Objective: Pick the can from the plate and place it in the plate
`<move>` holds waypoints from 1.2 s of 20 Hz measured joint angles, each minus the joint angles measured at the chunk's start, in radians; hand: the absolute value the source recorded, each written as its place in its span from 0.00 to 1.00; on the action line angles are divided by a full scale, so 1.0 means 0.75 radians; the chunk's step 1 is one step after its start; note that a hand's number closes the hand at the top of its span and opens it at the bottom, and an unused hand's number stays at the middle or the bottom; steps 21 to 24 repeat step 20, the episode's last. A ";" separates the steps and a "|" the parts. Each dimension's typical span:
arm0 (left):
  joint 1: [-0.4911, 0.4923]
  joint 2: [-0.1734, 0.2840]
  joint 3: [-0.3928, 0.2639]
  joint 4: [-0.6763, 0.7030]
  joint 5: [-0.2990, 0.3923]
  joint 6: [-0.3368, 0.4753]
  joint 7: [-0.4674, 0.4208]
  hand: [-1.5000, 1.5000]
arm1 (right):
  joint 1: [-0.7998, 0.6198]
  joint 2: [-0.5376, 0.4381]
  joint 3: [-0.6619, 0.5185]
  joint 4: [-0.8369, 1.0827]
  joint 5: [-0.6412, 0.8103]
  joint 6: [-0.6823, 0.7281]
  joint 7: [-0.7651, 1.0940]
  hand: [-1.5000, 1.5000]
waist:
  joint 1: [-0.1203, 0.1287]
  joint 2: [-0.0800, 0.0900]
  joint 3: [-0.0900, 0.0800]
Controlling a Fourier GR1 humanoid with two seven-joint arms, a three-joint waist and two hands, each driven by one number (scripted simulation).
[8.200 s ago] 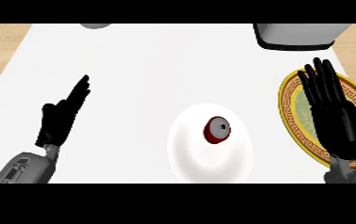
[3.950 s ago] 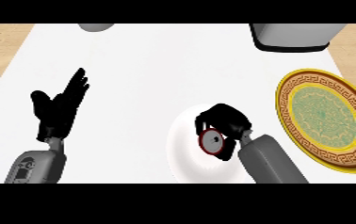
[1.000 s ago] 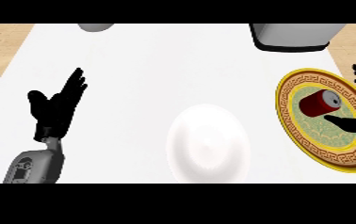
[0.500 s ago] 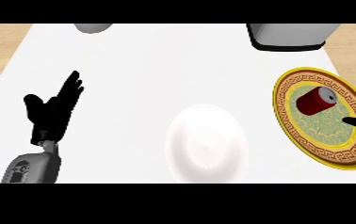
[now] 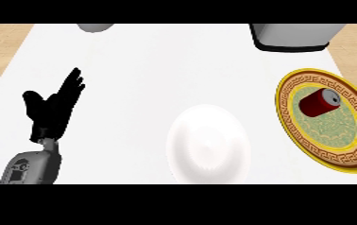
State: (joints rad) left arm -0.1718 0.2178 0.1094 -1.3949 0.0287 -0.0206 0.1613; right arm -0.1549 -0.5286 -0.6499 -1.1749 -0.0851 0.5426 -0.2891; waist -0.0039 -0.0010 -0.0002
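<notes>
Can: the red can is lying on its side, its grey end with a dark centre pointing up and to the right — the body is showing plain red, with no marking that can be made out.
Where it is sitting: inside the green middle of the gold-rimmed plate at the right of the counter; that plate's far right side is running out of view.
White plate: the white plate is sitting bare near the lower middle, its lower rim cut off by the view's edge.
Left hand: the left hand is resting at the left with fingers straight and apart, pointing upward — touching nothing.
Right hand: not showing anywhere in view.
Cut off at the top: a grey container with a dark base and a grey rounded object are only partly showing; what they are is hard to tell.
</notes>
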 measured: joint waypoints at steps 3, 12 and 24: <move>0.010 -0.011 -0.006 -0.027 -0.009 0.003 0.019 0.50 | -0.005 -0.049 -0.008 0.102 0.006 0.024 -0.087 0.00 | 0.004 0.001 0.001; 0.005 -0.048 -0.012 -0.009 -0.040 0.012 -0.008 0.50 | -0.064 -0.214 -0.004 0.431 0.061 0.025 -0.303 0.00 | 0.009 0.002 0.001; -0.015 -0.029 0.018 0.006 -0.027 -0.014 0.001 0.50 | -0.108 -0.378 0.045 0.767 0.151 -0.039 -0.466 0.00 | 0.014 0.004 0.002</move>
